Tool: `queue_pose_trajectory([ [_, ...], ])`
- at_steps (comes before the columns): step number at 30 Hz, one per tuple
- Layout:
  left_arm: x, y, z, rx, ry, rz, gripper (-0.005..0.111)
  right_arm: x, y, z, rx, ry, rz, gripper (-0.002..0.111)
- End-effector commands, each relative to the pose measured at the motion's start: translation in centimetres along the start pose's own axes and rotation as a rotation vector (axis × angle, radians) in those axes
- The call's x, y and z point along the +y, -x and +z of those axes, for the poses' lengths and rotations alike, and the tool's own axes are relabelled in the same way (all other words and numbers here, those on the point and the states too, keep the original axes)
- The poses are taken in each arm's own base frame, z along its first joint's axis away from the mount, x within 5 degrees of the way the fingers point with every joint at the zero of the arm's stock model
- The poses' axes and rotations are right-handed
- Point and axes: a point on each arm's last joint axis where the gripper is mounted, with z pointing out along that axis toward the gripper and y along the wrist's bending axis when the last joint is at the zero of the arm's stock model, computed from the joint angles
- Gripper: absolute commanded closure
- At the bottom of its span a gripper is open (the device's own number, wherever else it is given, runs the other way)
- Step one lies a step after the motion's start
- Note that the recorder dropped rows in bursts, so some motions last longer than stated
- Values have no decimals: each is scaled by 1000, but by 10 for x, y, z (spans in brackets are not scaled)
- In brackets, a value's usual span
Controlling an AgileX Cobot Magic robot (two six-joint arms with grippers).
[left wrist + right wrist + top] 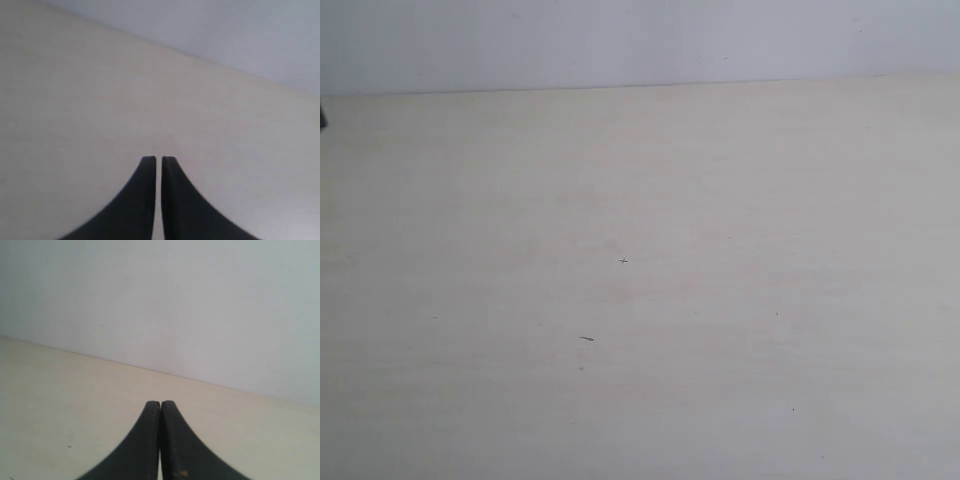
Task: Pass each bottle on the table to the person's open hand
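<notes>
Spanning wide to its far edge at the wall [620, 40], table [720, 200]; left pincer [158, 159] together, right pincer [160, 403] together.

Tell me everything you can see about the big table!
The table is wide, flat and pale beige, with a smooth matte top that looks like light wood or laminate. It bears a few tiny dark specks and one short dark streak. Its straight far edge runs along a pale wall. Nothing stands on the part in view.
</notes>
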Motion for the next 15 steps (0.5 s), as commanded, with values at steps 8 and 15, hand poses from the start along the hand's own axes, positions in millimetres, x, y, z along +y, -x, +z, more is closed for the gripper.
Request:
queue_pose_trajectory([
  [8,22,-61,-99,-510,104,72,100,0,0,0,-12,-5,1,108],
  [15,46,-106,-97,-576,119,62,100,0,0,0,-12,-5,4,108],
])
